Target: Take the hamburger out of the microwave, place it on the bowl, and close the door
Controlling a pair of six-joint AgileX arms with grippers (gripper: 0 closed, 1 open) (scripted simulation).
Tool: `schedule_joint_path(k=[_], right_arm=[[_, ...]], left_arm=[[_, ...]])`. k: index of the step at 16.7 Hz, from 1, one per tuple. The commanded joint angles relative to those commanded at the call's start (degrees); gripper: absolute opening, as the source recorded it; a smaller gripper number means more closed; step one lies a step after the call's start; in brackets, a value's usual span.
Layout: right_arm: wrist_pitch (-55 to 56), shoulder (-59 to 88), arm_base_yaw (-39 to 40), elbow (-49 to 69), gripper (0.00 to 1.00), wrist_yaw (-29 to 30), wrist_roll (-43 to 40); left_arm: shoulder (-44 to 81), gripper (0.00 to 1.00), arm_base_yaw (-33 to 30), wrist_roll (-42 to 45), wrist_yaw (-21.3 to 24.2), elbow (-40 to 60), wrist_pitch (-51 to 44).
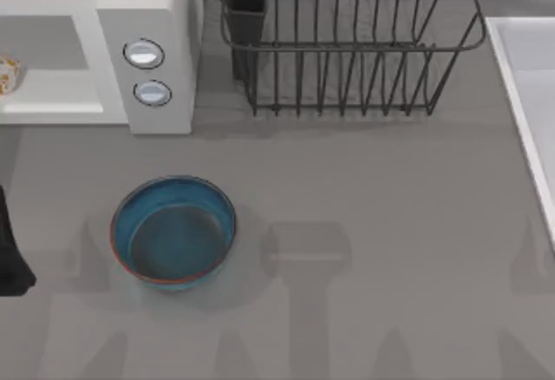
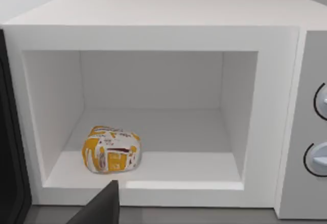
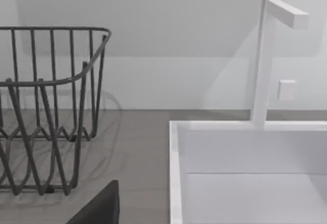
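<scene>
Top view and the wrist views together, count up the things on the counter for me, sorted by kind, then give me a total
Appliances: 1, the microwave
Wrapped food: 1, the hamburger, inside the microwave
Bowls: 1, the blue bowl
Racks: 1, the black wire dish rack
Sinks: 1, the white sink with its faucet
Total: 5

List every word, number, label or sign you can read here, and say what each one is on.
No text can be read.
hamburger wrapper, inside the open microwave: orange-yellow and reddish print, too blurred to read.
Two knobs on the microwave panel: no numbers or marks to be read.
bowl, dish rack, sink: no lettering.
</scene>
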Motion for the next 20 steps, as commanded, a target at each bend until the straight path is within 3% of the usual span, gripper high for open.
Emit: schedule_joint_path(k=[11, 15, 20], right_arm=[[0.0, 0.0, 0.0, 0.0, 1.0, 0.0, 0.0], [0.0, 0.0, 0.0, 0.0, 1.0, 0.0, 0.0], [0.0, 0.0, 0.0, 0.0, 1.0, 0.0, 0.0]], left_arm=[[5.69, 1.0, 0.51, 0.2, 0.63, 2.41, 2.59], [20.22, 1.0, 1.87, 0.77, 2.22, 8.49, 9.03], [46.86, 1.0, 4.4, 1.87, 5.07, 19.48, 20.66]])
